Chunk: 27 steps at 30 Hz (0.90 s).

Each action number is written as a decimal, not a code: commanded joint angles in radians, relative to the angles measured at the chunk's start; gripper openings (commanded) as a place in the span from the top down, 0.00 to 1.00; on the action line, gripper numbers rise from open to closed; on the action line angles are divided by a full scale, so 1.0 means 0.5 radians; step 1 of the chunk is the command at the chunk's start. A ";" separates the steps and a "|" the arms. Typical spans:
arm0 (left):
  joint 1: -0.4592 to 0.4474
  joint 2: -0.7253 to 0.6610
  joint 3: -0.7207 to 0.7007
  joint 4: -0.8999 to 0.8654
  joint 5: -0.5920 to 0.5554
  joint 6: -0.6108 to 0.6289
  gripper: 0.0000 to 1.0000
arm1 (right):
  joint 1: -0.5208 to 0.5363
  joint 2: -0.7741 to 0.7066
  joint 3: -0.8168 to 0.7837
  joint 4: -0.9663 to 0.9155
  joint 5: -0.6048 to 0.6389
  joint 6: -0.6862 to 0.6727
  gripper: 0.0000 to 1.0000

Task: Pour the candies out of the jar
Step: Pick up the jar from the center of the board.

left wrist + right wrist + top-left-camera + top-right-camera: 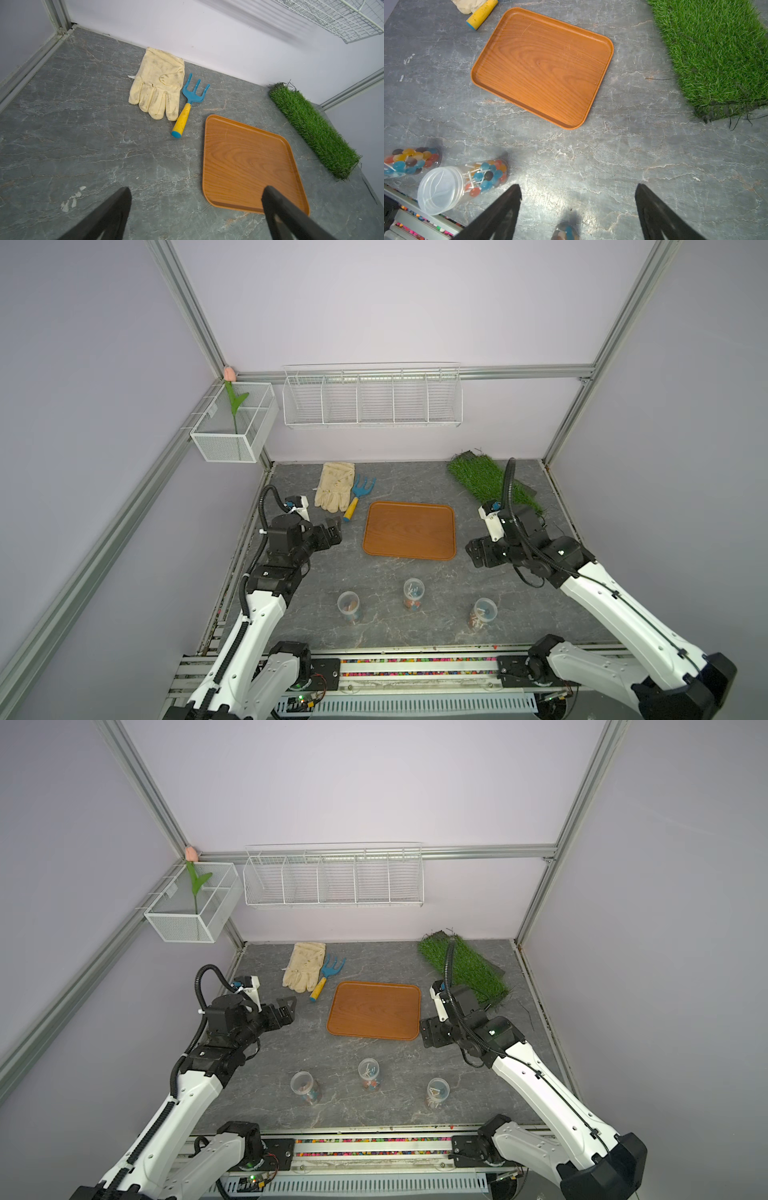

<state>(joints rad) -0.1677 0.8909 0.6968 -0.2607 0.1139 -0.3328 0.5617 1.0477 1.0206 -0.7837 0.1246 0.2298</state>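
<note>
you hold nothing: left gripper (195, 192) and right gripper (578, 189) hang jaws apart. next, grip the near-right clear plastic candy jar (493, 611)

Three upright jars (413, 593) of candies (412, 605) stand before the brown tray (409, 531).

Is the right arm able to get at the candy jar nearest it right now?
Probably yes: the right gripper is open and empty, and only bare tabletop lies between it and the rightmost jar.

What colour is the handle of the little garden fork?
The handle is yellow with a blue end cap, clearest in the left wrist view.
</note>
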 commanded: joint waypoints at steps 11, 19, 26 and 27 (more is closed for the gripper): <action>-0.048 -0.063 -0.096 0.086 0.034 -0.144 0.01 | 0.074 -0.089 -0.077 -0.210 0.033 0.091 0.11; -0.098 -0.029 -0.092 0.065 0.031 -0.175 0.01 | 0.200 -0.119 -0.124 -0.315 0.039 0.183 0.09; -0.111 -0.051 -0.152 0.102 0.020 -0.221 0.01 | 0.474 -0.104 -0.190 -0.536 0.183 0.425 0.06; -0.112 -0.046 -0.154 0.110 0.020 -0.230 0.01 | 0.507 -0.107 -0.200 -0.563 0.202 0.468 0.05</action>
<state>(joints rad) -0.2169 0.8753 0.6300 -0.2272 0.1284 -0.4187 0.7773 0.9997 0.9443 -0.9771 0.1761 0.3740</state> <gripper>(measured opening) 0.992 0.943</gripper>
